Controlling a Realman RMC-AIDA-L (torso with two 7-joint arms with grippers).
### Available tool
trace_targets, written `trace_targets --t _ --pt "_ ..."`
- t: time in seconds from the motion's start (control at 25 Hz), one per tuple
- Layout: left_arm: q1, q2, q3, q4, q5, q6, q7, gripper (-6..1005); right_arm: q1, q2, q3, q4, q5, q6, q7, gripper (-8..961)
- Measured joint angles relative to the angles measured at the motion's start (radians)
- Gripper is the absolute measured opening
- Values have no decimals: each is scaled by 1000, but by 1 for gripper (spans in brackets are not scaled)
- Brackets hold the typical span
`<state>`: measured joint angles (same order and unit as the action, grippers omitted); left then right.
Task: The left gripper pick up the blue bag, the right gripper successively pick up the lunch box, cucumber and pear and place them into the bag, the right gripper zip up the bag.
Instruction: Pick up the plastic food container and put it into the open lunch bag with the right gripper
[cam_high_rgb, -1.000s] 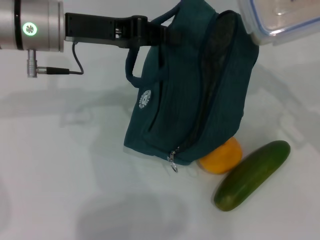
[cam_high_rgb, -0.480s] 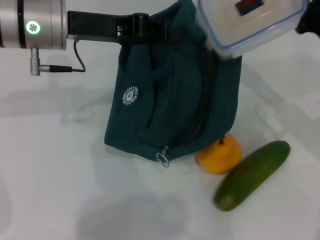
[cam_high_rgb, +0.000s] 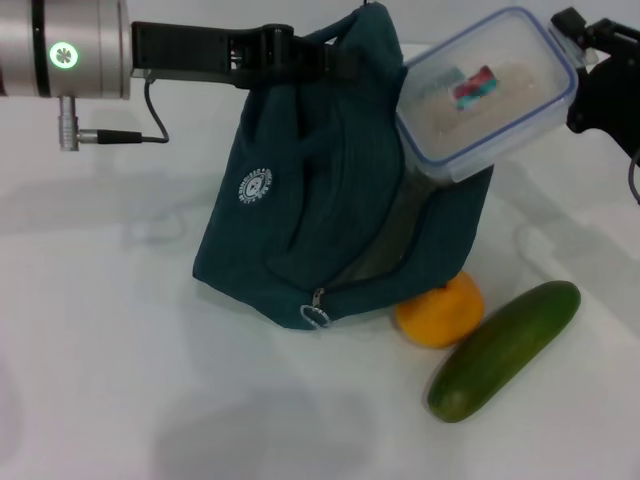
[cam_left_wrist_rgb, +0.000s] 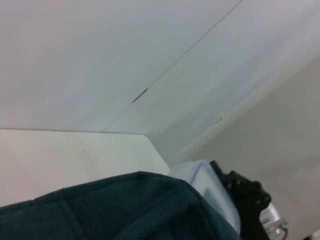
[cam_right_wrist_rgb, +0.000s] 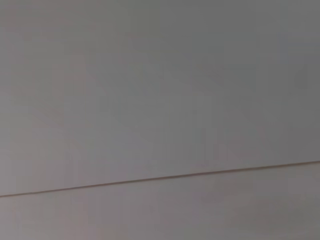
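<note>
White tabletop carries everything, and the blue bag hangs over its middle, bottom edge resting on the surface. The left gripper is clamped on a loop handle at the bag's top — likely so the open zipper side faces the other arm. From the far right corner the right gripper is closed on the end of the lunch box, tilted with its lower end pressed at the bag's opening (judging by the angle, it is meant to slide in endwise). Toward the near right corner the pear sits tucked against the bag's bottom, the cucumber just beside it — both waiting their turn. The zipper pull dangles at the bag's lower front.
</note>
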<state>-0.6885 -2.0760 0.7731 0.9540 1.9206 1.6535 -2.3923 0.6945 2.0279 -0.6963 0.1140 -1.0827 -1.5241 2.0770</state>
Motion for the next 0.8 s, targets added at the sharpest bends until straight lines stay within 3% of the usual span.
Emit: trace_targets --t 0.24,0.8 --pt "-5 1 0 -2 3 0 -3 53 -17 0 2 -32 -1 31 -18 114" --pt "-31 -1 49 -13 -1 1 -14 55 37 0 6 -19 -161 44 -53 117"
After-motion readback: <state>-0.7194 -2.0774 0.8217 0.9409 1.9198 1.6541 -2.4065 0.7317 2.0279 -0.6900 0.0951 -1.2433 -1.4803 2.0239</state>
